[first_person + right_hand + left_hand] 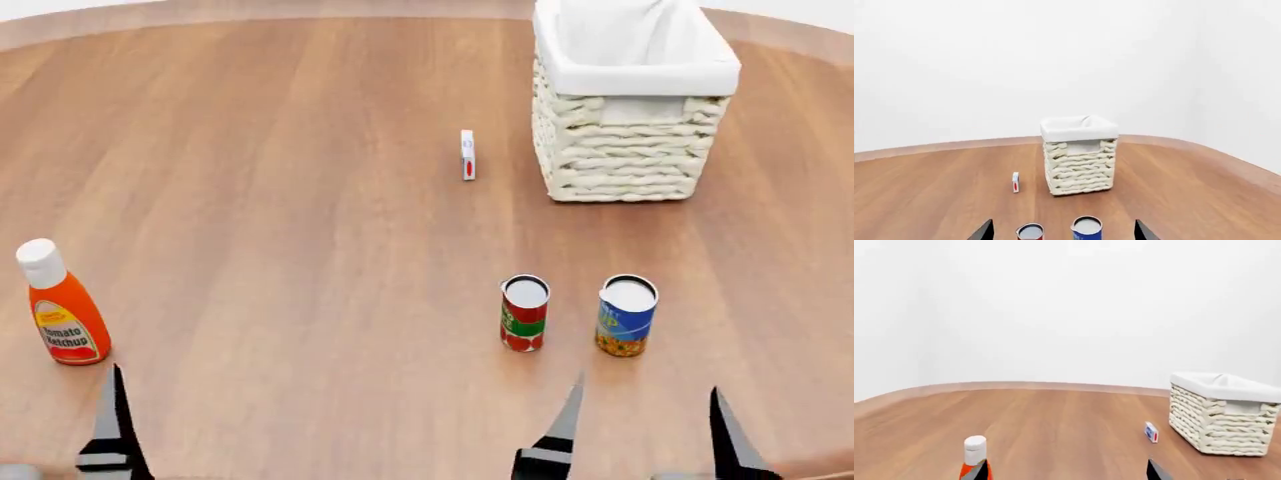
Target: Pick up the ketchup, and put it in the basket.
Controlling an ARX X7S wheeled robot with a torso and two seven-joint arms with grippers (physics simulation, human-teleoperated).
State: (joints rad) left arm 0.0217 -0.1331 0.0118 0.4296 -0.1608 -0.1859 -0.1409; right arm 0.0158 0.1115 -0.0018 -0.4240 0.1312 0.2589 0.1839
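Your ketchup (62, 305) stands upright on the wooden desk (294, 200), far to your left, just ahead of your left fingers (114, 415). Only one left fingertip shows in the head view, but the left wrist view shows two tips wide apart, holding nothing. Your right fingers (647, 420) are wide apart too, and empty. The basket (627, 150) sits far off on the right side, well apart from the ketchup. A small white box (467, 155) stands near the basket. A red-and-green can (525, 314) and a blue can (626, 316) stand just ahead of your right fingers.
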